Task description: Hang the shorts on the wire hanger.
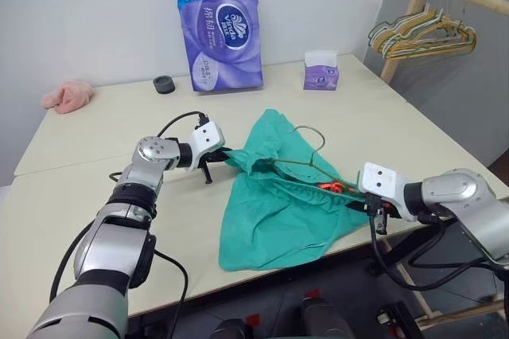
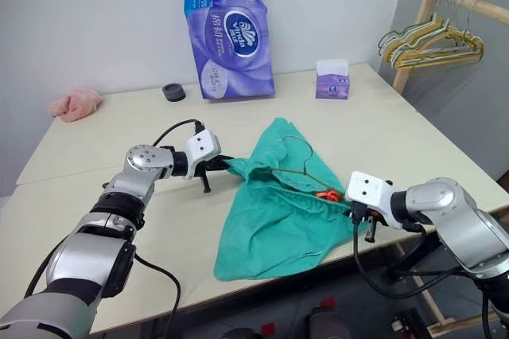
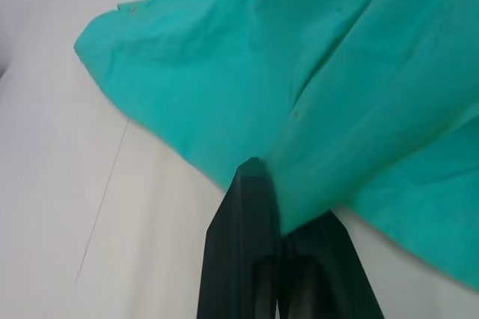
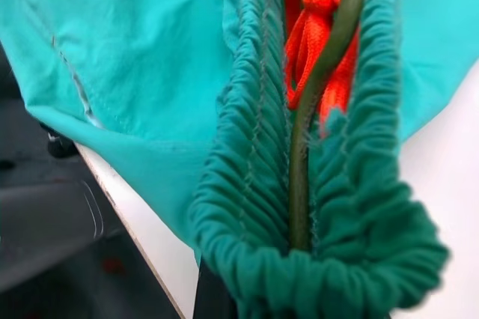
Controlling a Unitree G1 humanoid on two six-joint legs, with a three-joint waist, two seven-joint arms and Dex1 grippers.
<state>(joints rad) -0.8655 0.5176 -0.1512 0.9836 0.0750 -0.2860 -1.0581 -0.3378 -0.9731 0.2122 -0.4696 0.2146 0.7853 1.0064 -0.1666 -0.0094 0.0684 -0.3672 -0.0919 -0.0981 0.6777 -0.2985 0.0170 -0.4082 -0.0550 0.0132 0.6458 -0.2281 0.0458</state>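
We pinch the shorts (image 1: 278, 196) in both grippers, left gripper (image 1: 225, 157) at the waistband's left end, right gripper (image 1: 371, 210) clamping waistband and wire hanger (image 1: 306, 162); the cloth looks limp, so grip gathered edges.

1. The shorts (image 1: 274, 212) lie on the table (image 1: 79, 196) before me, between my two end effectors.
2. The wire hanger (image 1: 306, 160) lies partly inside the shorts, hook toward the far side.
3. My left end effector (image 1: 225, 156) meets the shorts' left edge; my right end effector (image 1: 374, 210) meets their right edge.
4. Behind the shorts stand a tissue pack (image 1: 221, 25) and a tissue box (image 1: 320, 70).
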